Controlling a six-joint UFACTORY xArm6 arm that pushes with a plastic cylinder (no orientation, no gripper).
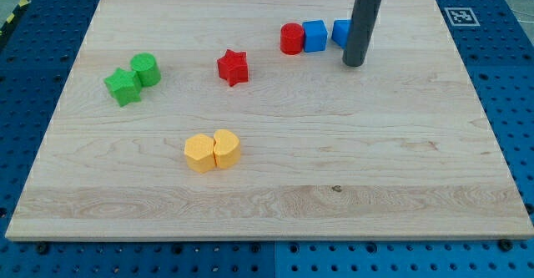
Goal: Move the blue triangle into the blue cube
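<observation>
Camera view, the only one we have, looks down on a pale wooden board (275,186) lying on a blue perforated table (509,78). Our arm ends in a plain dark rod with no jaws to stand apart or together, and it clamps nothing. My tip (355,63) rests on the board near the view's top, toward two o'clock from the board's middle.

The blue triangle (340,32) sits just at eleven o'clock of my tip, partly hidden behind the rod, so we cannot make out its full shape or tell whether the rod touches it. At nine o'clock from the triangle, just beside it with a narrow gap, stands the blue cube (314,35). The red cylinder (291,39) is touching the cube's side at nine o'clock.

Farther toward nine o'clock, well apart from that row, lies the red star (233,67). Near the board's edge at the view's left we see a green star-like block (123,87), and a green cylinder (146,68) touching it at one o'clock.

Toward seven o'clock from the board's middle, two yellow blocks sit touching: a yellow hexagon-like block (199,154) and, at three o'clock of it, a yellow rounded block (226,149).

A black-and-white marker tag (460,15) shows at the board's top corner on the view's right.
</observation>
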